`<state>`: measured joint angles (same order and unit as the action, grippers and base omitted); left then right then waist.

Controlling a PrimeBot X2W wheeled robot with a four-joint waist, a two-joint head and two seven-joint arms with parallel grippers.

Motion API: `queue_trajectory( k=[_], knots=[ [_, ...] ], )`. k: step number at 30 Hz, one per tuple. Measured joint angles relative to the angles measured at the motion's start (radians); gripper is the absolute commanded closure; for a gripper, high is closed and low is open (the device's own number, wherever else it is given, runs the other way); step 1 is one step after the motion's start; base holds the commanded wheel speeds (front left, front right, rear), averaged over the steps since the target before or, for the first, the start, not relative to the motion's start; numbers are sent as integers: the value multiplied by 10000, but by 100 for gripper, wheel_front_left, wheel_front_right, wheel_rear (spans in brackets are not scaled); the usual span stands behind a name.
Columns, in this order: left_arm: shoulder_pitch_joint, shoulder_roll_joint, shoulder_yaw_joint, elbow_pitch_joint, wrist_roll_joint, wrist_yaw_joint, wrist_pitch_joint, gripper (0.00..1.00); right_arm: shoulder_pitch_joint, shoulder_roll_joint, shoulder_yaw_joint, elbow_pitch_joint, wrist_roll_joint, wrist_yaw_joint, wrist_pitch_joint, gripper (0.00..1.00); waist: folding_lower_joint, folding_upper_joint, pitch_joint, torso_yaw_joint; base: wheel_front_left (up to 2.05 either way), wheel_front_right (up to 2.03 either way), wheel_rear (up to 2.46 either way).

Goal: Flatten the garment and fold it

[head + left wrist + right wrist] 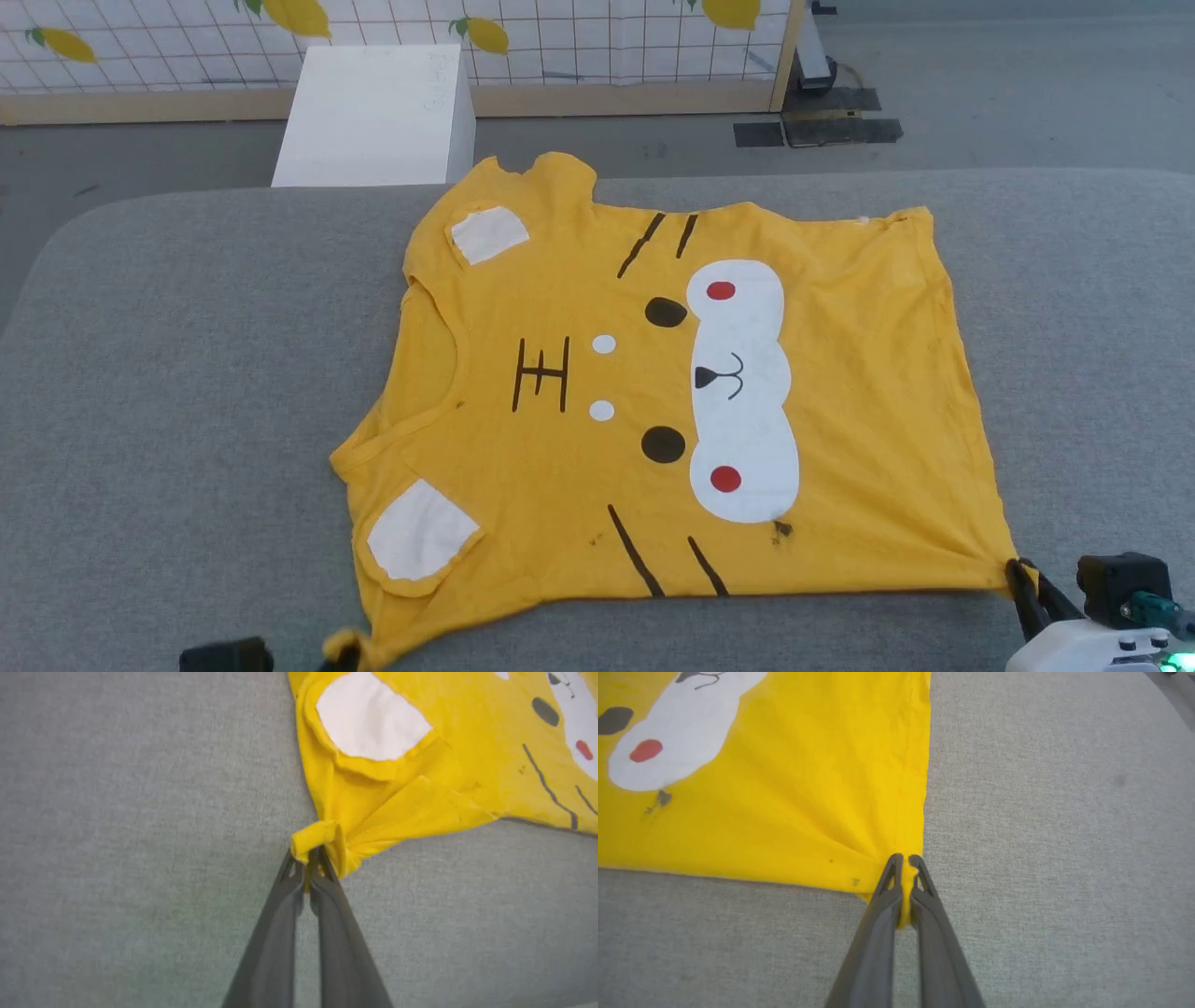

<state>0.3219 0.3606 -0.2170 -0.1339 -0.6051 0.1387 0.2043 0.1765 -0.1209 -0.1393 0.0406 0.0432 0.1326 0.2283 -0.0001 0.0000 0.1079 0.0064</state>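
1. A bright yellow cotton T-shirt (859,373) lies spread, print up, on a grey fabric surface (187,392).
2. The left gripper (309,855), jaws closed, pinches one bunched corner.
3. The right gripper (906,859), jaws closed, pinches the hem corner.

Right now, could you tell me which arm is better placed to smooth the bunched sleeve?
Left, probably: the left tool pinches the shirt at that bunched sleeve, while the right tool pinches the flat hem corner farther off.
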Motion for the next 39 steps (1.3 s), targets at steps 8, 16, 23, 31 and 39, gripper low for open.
queue_trajectory(
  k=[8, 16, 23, 31, 39],
  knots=[
    [-1709, -439, -476, 558, 1835, -326, -3231, 100, -146, 4, 284, 543, -184, 0, -1956, 100, 0, 0, -193, -47, 0, 0, 0],
    [-4222, -376, -874, 1762, 2272, -1141, -3620, 100, -1417, -238, 706, 863, -240, 0, -1973, 100, 0, 0, -136, -282, 0, 0, 0],
    [-7094, 82, -911, 2901, 2349, -2038, -2890, 100, -3483, -566, 1064, 1231, -63, 0, -1030, 100, 0, 0, 717, -552, 0, 0, 0],
    [-8806, 416, -872, 4345, 1929, -2341, -1870, 100, -5056, -961, 1358, 2188, 153, 0, -420, 100, 1, 0, 1884, -764, 0, 0, 0],
    [-9235, 917, -871, 5820, 1244, -2393, 696, 100, -6633, -1269, 2057, 3133, 890, 0, 734, 100, 2, 0, 3023, -990, 0, 0, 0]
  ],
)
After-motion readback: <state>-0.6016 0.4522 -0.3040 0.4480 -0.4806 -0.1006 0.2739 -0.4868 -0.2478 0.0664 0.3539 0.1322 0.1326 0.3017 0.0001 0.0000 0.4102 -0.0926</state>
